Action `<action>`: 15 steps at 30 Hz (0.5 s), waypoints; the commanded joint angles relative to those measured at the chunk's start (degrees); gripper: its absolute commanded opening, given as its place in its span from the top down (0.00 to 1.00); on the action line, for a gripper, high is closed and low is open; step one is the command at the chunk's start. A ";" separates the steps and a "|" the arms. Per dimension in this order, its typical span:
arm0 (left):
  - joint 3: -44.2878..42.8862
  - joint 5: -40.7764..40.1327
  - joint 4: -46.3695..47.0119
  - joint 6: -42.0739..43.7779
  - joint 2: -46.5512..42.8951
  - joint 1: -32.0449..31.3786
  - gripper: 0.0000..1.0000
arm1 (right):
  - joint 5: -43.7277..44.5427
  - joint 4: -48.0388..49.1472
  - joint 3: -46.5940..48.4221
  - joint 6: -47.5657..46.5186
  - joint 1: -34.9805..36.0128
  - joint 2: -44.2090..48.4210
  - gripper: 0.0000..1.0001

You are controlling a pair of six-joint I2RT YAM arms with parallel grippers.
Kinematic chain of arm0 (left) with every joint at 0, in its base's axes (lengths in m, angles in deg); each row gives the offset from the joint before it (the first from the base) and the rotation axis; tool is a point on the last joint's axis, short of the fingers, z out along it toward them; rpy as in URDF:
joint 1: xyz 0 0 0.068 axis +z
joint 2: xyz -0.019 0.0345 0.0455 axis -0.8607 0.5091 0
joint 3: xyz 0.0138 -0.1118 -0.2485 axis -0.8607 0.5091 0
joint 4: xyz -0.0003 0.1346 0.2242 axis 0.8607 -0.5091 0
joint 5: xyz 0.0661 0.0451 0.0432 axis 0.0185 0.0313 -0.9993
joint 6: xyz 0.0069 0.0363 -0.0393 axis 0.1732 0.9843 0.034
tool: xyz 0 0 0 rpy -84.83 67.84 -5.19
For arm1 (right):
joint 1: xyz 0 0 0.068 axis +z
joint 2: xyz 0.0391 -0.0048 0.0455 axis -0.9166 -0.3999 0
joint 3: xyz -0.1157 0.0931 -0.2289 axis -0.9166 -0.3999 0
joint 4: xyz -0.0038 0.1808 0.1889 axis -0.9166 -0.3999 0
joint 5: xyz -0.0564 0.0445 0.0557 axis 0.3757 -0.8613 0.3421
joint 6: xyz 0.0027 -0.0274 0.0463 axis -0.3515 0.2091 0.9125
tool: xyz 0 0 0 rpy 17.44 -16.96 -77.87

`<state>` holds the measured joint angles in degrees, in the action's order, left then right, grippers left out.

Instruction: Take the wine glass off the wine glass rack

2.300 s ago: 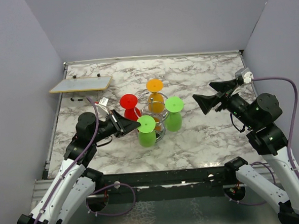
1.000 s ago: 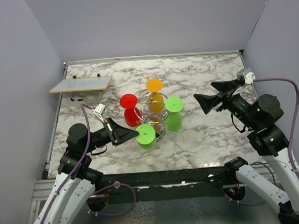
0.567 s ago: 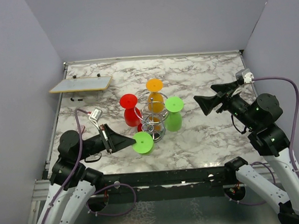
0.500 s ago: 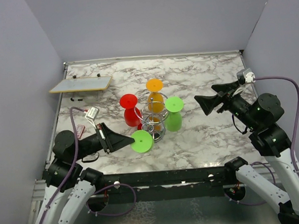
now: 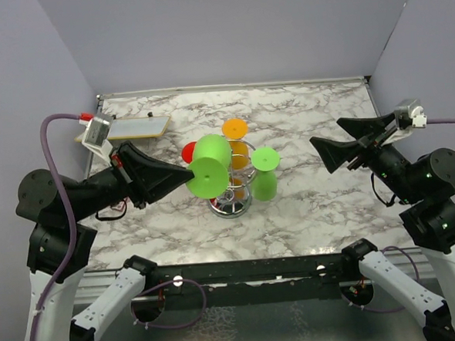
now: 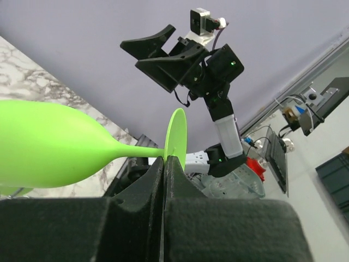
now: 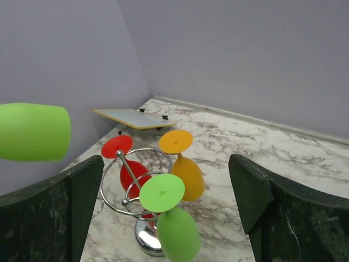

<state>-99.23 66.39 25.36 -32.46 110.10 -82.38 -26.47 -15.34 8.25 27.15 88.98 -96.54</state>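
Note:
My left gripper [image 5: 188, 177] is shut on the foot of a lime green wine glass [image 5: 210, 162] and holds it on its side, high above the table, up and left of the wine glass rack [image 5: 230, 195]. In the left wrist view the shut fingers [image 6: 155, 180] pinch the foot's edge, and the green glass [image 6: 49, 143] points left. The chrome rack [image 7: 135, 180] holds a red glass [image 7: 124, 164], an orange glass [image 7: 188, 176] and a second green glass [image 7: 175, 232], all upside down. My right gripper [image 5: 331, 152] is open and empty in the air, right of the rack.
A flat pale board [image 5: 123, 128] on short legs stands at the far left of the marble table [image 5: 314, 204] and also shows in the right wrist view [image 7: 131, 118]. Grey walls close in the left, back and right sides.
My left gripper drew the green glass off the rack's near-left loop toward the near left, then lifted it high and tipped it on its side. The right arm rose slightly.

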 commanded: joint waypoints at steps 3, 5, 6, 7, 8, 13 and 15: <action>-5.05 -0.66 4.23 11.46 5.71 0.13 1.00 | -1.14 6.83 -0.83 0.45 0.30 -1.40 0.00; -6.31 -2.80 5.15 17.71 7.57 0.08 1.00 | -1.60 8.08 -0.14 0.80 0.30 -3.71 0.00; -6.35 -2.74 6.62 20.49 8.36 0.12 1.00 | -1.86 8.28 0.76 1.02 0.24 -5.26 0.00; -5.43 -1.97 9.16 23.26 8.93 0.13 1.00 | -2.25 8.51 1.74 1.05 0.28 -6.78 0.01; -4.26 -1.64 12.07 25.25 9.52 0.13 1.00 | -2.68 8.90 2.43 1.01 0.26 -8.33 0.00; -0.74 5.26 22.23 32.49 13.08 0.07 1.00 | -5.07 13.70 4.96 2.56 0.28 -14.98 0.00; 3.65 7.21 27.20 35.26 11.77 0.13 1.00 | -7.46 14.77 6.70 3.50 0.27 -17.60 0.00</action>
<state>-100.74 67.79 39.94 -6.73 122.62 -82.38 -29.16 -5.62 11.44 28.50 88.98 -110.88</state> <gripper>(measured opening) 0.015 0.996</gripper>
